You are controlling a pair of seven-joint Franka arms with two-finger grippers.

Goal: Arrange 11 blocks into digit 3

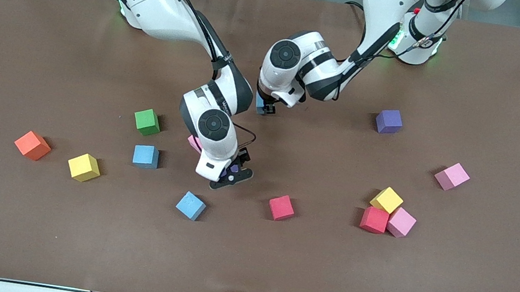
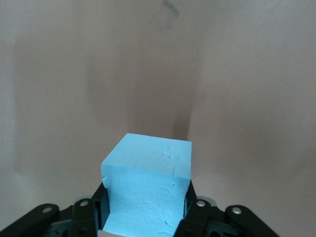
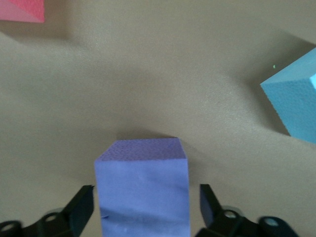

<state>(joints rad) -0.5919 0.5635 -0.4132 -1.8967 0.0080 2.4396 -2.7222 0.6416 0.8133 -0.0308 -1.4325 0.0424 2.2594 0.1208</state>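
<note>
My right gripper (image 1: pixel 231 175) (image 3: pixel 143 207) is down at the table's middle, open, with a purple block (image 1: pixel 235 168) (image 3: pixel 142 185) between its fingers and a gap on each side. My left gripper (image 1: pixel 265 107) (image 2: pixel 145 207) hangs over the middle of the table, shut on a light blue block (image 1: pixel 260 105) (image 2: pixel 146 187). A pink block (image 1: pixel 194 143) is partly hidden by the right arm. Loose blocks around them are green (image 1: pixel 147 121), light blue (image 1: pixel 145 156), light blue (image 1: pixel 190 205) (image 3: pixel 294 98), yellow (image 1: pixel 83 167) and red (image 1: pixel 281 207) (image 3: pixel 22 10).
Toward the left arm's end a yellow block (image 1: pixel 387 199), a red one (image 1: pixel 374 219) and a pink one (image 1: pixel 401 222) touch in a cluster. A pink block (image 1: pixel 451 176) and a purple block (image 1: pixel 388 121) lie apart. An orange cube (image 1: pixel 32 145) sits toward the right arm's end.
</note>
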